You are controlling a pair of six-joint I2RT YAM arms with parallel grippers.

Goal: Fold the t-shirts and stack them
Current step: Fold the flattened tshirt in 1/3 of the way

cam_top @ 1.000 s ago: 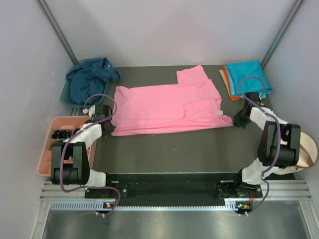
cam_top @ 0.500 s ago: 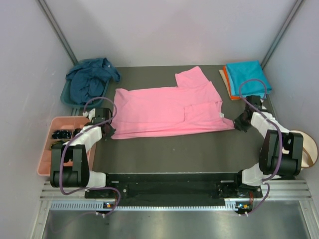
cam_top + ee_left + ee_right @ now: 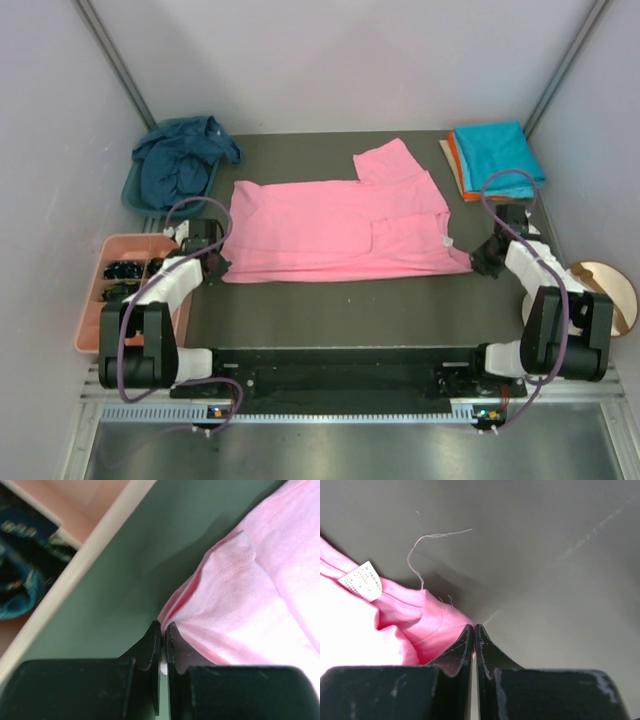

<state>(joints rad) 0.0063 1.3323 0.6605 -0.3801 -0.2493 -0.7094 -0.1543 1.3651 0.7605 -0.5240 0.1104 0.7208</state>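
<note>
Far right, the turquoise t-shirt (image 3: 497,152) sits folded on the orange t-shirt (image 3: 458,166). The left tool (image 3: 162,628) and right tool (image 3: 474,630) each pinch a corner of the part-folded pink t-shirt (image 3: 335,225). The navy t-shirt (image 3: 180,160) lies crumpled.

A dark grey-green matte table top (image 3: 330,315) fills the middle of the top view. At its left edge lies a salmon-pink plastic compartment tray (image 3: 90,322) with small dark items (image 3: 124,270) in its upper compartments; the left wrist view shows that tray's pale rim (image 3: 100,527) upper left, with a blue-and-black item (image 3: 20,575) inside. A teal plastic basin (image 3: 133,203) sits upper left. A round tan disc (image 3: 606,298) lies at the right edge. A ribbed aluminium rail (image 3: 330,411) runs along the bottom.
</note>
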